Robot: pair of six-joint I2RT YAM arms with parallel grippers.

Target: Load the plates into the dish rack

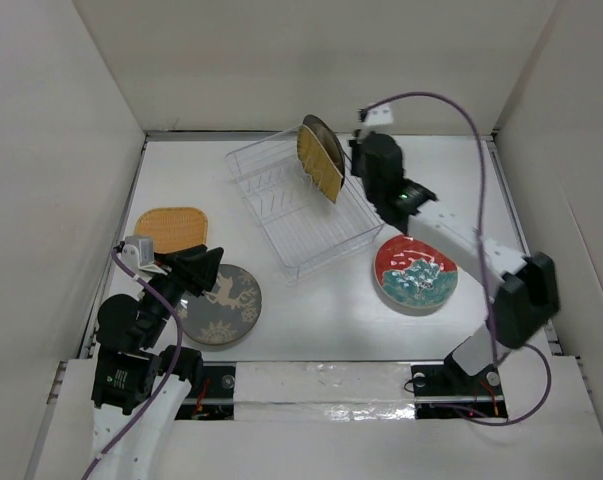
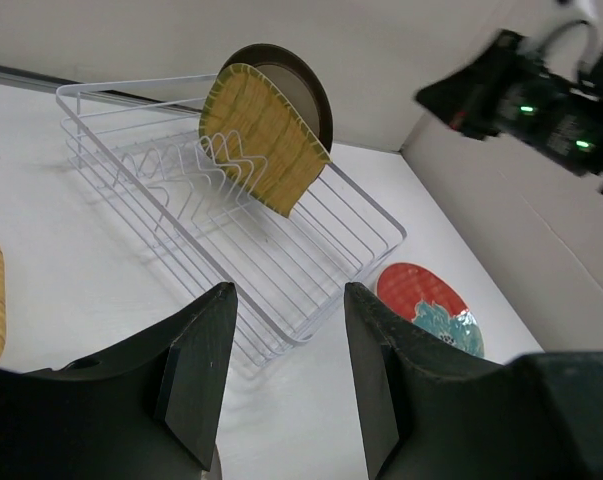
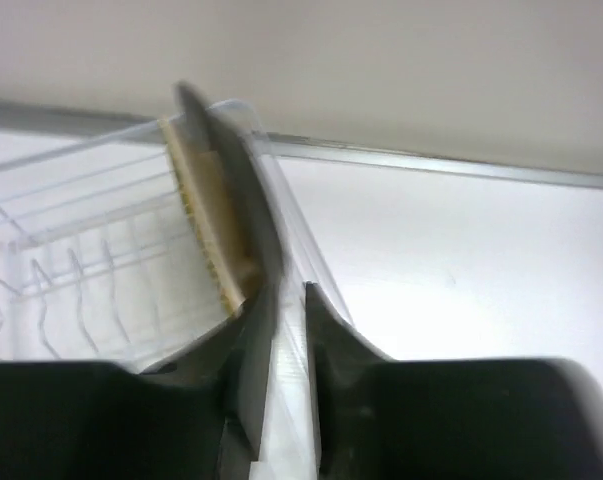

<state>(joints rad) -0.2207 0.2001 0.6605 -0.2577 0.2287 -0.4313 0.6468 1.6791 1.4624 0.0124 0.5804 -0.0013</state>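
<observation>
The dish rack [image 1: 301,215] lies slantwise at the middle back. Two plates stand in its far end: a woven yellow plate [image 1: 321,165] and, behind it, a brown-grey metallic plate [image 1: 326,135]. My right gripper [image 1: 356,150] is at the metallic plate's right edge. In the right wrist view its jaws [image 3: 286,290] stand slightly apart, with only the rack's rim seen in the gap and the metallic plate [image 3: 226,170] against the left finger. My left gripper [image 2: 286,290] is open and empty above the dark grey horse plate [image 1: 226,305]. A second woven plate [image 1: 171,228] and a red-and-teal plate [image 1: 415,273] lie flat.
White walls close in the table at the left, back and right. The right arm [image 1: 461,235] reaches over the red-and-teal plate toward the rack. A purple cable [image 1: 451,105] loops above it.
</observation>
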